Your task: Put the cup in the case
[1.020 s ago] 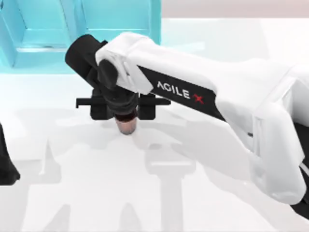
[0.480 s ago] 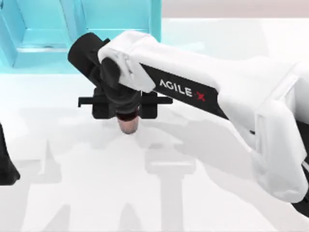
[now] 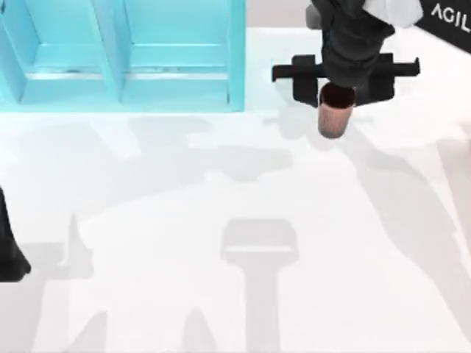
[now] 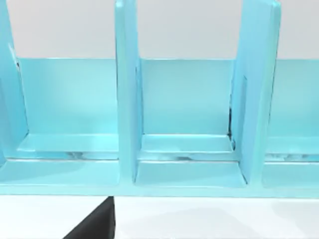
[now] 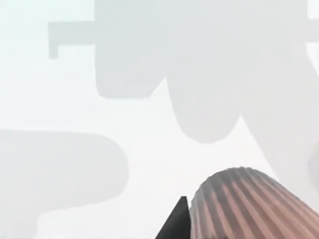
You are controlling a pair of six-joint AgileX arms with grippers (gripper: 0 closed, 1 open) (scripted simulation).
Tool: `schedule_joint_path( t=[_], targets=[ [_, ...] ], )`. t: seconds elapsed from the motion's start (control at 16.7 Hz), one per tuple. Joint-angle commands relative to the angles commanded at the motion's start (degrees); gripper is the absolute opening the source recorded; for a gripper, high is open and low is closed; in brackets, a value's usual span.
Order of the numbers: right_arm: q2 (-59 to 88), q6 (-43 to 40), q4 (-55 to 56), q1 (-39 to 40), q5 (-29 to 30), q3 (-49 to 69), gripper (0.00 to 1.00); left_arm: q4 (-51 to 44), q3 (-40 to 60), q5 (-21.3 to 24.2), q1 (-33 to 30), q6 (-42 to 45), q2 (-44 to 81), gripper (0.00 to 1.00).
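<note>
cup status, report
Right gripper shut on cup, held above the table, right of the case. Left arm parked at left edge. Nothing between cup and case.

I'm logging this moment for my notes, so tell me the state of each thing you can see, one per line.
Small reddish-brown tapered cup: held in the air by the right tool, to the right of the case, not in it.
Large light-blue case with vertical dividers: upright at the table's far left, visible compartments hold nothing.
Right tool: shut on the cup.
Left arm: parked at the table's left edge.
</note>
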Motion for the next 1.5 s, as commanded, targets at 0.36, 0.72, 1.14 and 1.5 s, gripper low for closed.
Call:
schedule_joint_path(
  t=[0.36,0.72,1.14,1.5],
  targets=[
    [-12.22,-25.54,-2.13,-24.87,-5.65,-9.76,0.00,0.00,0.00,0.00,0.00,0.00,0.00,1.00],
    [-28.29,-48.22,-5.83,-48.31,-12.66,-24.73,0.00,0.00,0.00,0.00,0.00,0.00,0.00,1.00],
    [-32.88,-52.91,-7.02,-53.75,-15.72,-29.21,0.00,0.00,0.00,0.00,0.00,0.00,0.00,1.00],
    [-32.22,-52.48,-1.37,-53.24,-15.54,-34.13,0.00,0.00,0.00,0.00,0.00,0.00,0.00,1.00]
  ],
)
